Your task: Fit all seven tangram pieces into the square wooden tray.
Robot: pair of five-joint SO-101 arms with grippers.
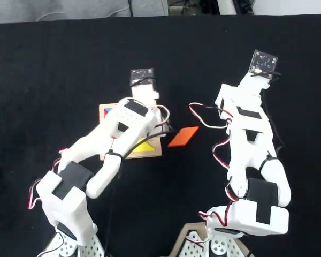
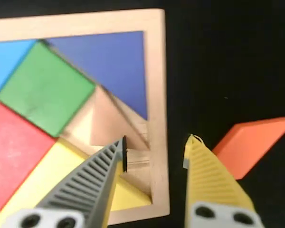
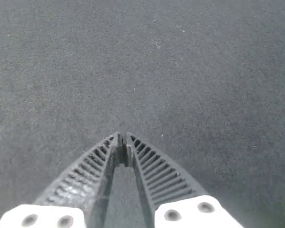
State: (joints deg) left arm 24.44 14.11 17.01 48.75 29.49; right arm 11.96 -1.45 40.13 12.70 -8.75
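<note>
**One piece to go: the orange parallelogram waits outside the tray.**

Our left gripper (image 2: 156, 142) hangs with jaws spread astride the wall of the square wooden tray (image 2: 156, 71), one finger over the bare wooden slot (image 2: 111, 118) beside the dark blue triangle (image 2: 114, 57), probably to gauge that gap. The flat orange parallelogram piece (image 2: 249, 142) lies on the black tabletop (image 1: 43, 64) near its middle, just beside that tray wall. Its long axis slants away from the wall, so we judge it needs turning. Our right gripper (image 3: 122, 142), jaws pressed together, sits over bare tabletop, likely parked clear.
</note>
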